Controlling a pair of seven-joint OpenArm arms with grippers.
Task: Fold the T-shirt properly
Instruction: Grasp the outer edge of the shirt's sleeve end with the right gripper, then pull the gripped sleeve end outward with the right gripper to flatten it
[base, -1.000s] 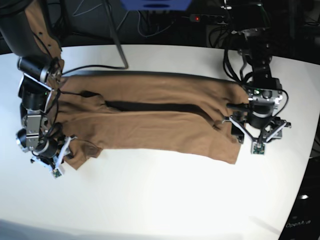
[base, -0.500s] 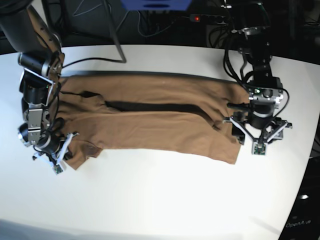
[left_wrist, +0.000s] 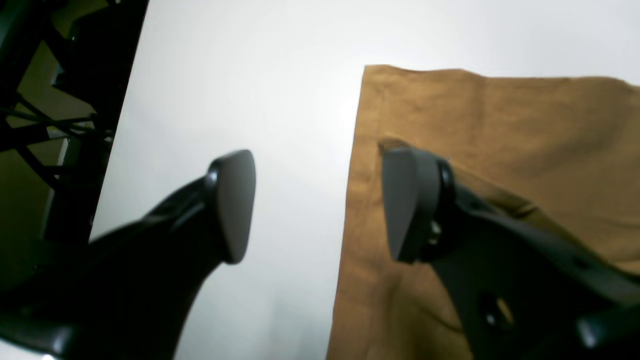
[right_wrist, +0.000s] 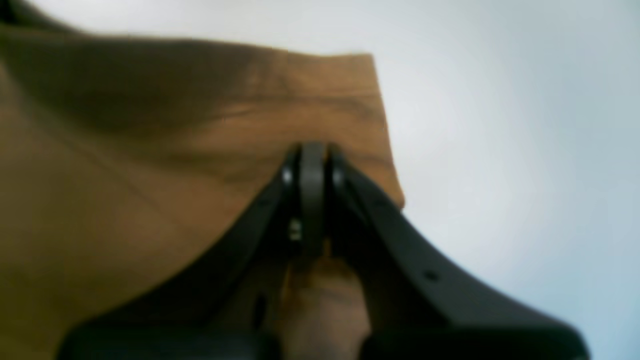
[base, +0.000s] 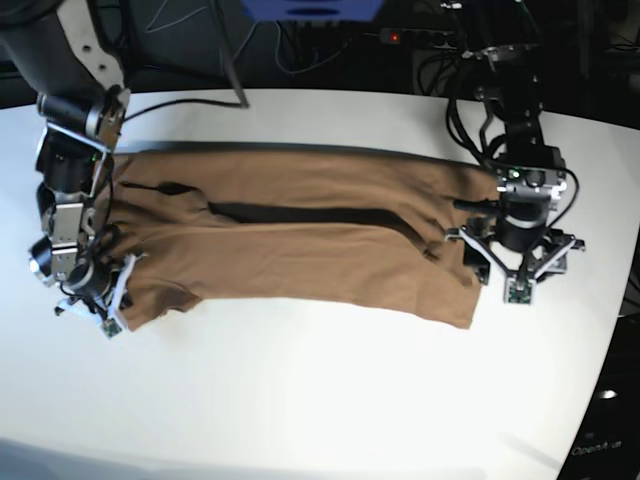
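The tan-brown T-shirt (base: 300, 240) lies stretched sideways across the white table (base: 320, 400), its long sides folded in toward a dark gap along the middle. At the cloth's left end in the base view, my right gripper (base: 105, 300) is shut on the T-shirt. The right wrist view shows its fingertips (right_wrist: 312, 160) pressed together on the T-shirt (right_wrist: 125, 175) near a corner. My left gripper (base: 512, 260) hovers open at the other end. One of its fingers (left_wrist: 410, 200) is over the edge of the T-shirt (left_wrist: 500, 125), the other over bare table.
Cables, a black stand leg (base: 235, 90) and a power strip with a red light (base: 395, 37) lie along the far side of the table. The table's edge (left_wrist: 125, 100) runs close to the left gripper, with dark framework beyond it.
My right gripper has closed on the T-shirt's left end and drawn that corner slightly left and away. The left arm has stayed where it was, still open.
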